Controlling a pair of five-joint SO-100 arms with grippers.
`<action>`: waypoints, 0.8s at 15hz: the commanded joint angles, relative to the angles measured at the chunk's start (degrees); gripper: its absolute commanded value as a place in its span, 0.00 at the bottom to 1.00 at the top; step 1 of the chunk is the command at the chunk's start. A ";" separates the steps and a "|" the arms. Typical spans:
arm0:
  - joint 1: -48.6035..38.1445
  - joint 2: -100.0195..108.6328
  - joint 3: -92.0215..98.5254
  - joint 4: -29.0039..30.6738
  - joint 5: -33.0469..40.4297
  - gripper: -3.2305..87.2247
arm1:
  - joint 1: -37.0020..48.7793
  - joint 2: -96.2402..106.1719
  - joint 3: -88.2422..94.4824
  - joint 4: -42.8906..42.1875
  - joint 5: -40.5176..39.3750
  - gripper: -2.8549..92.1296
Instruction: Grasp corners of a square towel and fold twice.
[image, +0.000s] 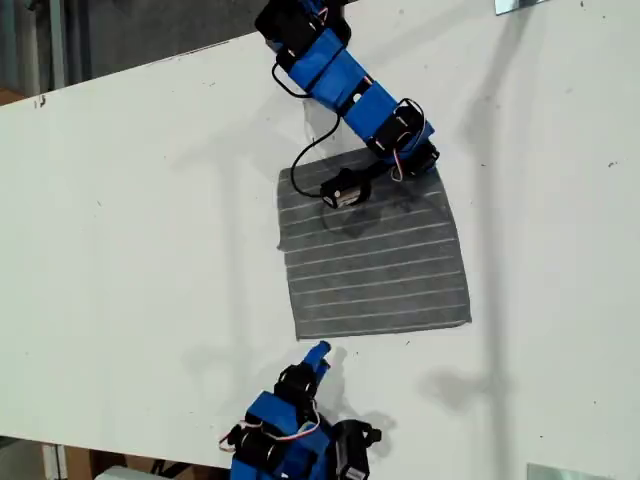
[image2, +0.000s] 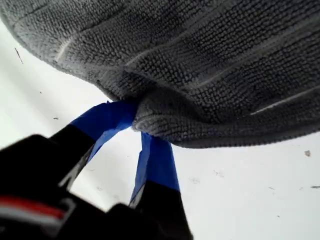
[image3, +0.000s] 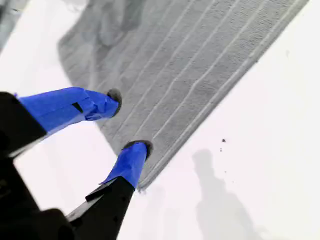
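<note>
The grey striped towel (image: 375, 260) lies spread on the white table (image: 150, 230). My first gripper (image: 425, 160) is at the towel's far edge, near its corner on the exterior view's right. In the first wrist view it (image2: 137, 125) is shut on a bunched fold of the towel (image2: 210, 60). My second gripper (image: 322, 355) stands open just off the near corner (image: 298, 337) on the exterior view's left. In the second wrist view its blue fingertips (image3: 135, 150) hover over the towel (image3: 190, 65) beside that corner (image3: 142, 187), holding nothing.
The table's far edge runs close behind the first arm (image: 330, 65) in the exterior view. Its near edge lies at the second arm's base (image: 290, 445). Metal brackets sit at the exterior view's top right (image: 520, 5) and bottom right (image: 580, 472).
</note>
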 joint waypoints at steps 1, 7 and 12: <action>8.53 -29.44 -22.68 2.20 -3.34 0.22 | 0.44 0.00 -0.44 0.79 0.35 0.03; 22.24 -40.96 -26.81 -2.55 -21.53 0.28 | 0.35 -1.41 -0.18 0.62 0.53 0.03; 24.96 -63.02 -55.55 -0.88 -21.09 0.29 | 0.26 -1.85 0.09 0.35 0.53 0.03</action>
